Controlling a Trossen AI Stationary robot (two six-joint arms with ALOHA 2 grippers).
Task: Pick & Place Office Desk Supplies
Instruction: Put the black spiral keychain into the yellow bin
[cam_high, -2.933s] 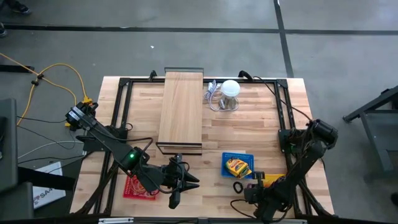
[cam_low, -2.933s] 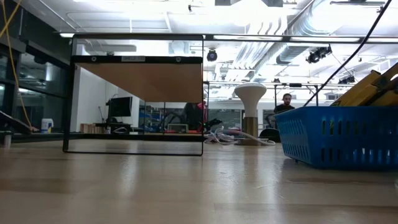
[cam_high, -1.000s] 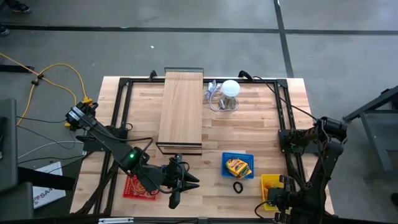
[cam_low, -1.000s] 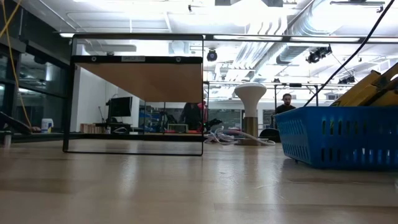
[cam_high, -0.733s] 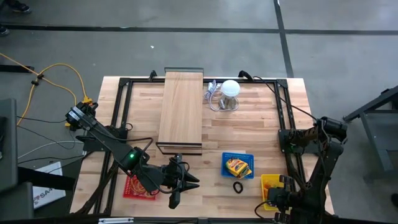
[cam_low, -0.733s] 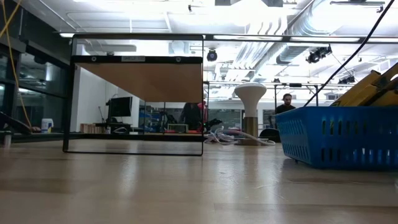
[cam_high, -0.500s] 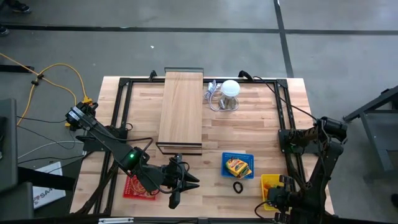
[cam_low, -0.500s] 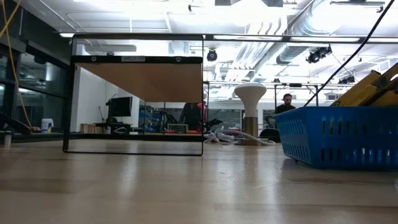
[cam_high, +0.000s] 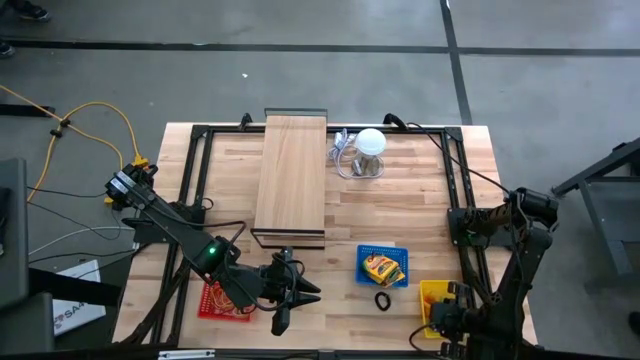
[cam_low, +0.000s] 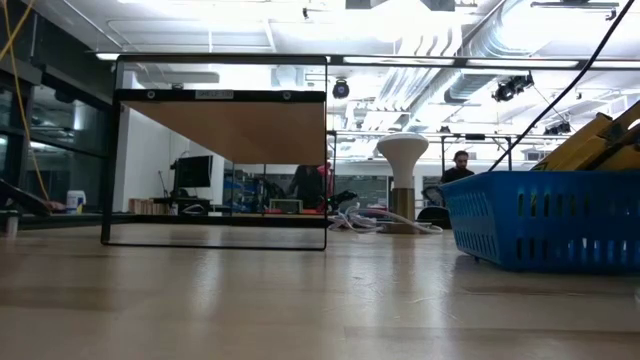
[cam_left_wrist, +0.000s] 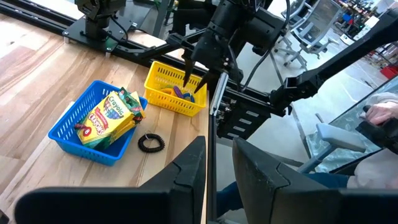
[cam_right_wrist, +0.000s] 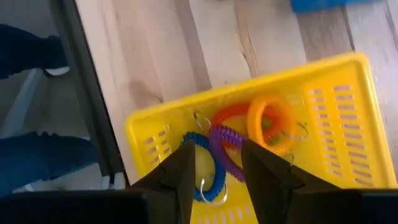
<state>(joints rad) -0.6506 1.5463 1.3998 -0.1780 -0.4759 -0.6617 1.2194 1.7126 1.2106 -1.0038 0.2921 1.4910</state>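
Note:
A yellow basket (cam_high: 432, 294) at the table's near right holds blue (cam_right_wrist: 200, 169), purple (cam_right_wrist: 222, 144) and orange (cam_right_wrist: 271, 122) coil loops. My right gripper (cam_right_wrist: 219, 153) hangs open just above them, fingers pointing down (cam_left_wrist: 194, 84); I see no touch. A black coil (cam_high: 383, 300) lies on the table between the yellow basket and a blue basket (cam_high: 383, 265) that holds crayon packs (cam_left_wrist: 111, 117). My left gripper (cam_left_wrist: 217, 146) stands open with nothing between its fingers, above the table's near edge (cam_high: 303, 292), pointing toward the baskets.
A long wooden board (cam_high: 292, 175) on a black frame sits at the middle far side. Beside it is a white round object with a grey cable (cam_high: 369, 145). A red basket (cam_high: 222, 298) lies under my left arm. A person's sleeve (cam_left_wrist: 379, 124) shows beyond the table's near edge.
Over the last second little visibly changes, though my right gripper is moving. Before that, my right gripper went from beside the black coil toward the table's right edge and came to stand above the yellow basket.

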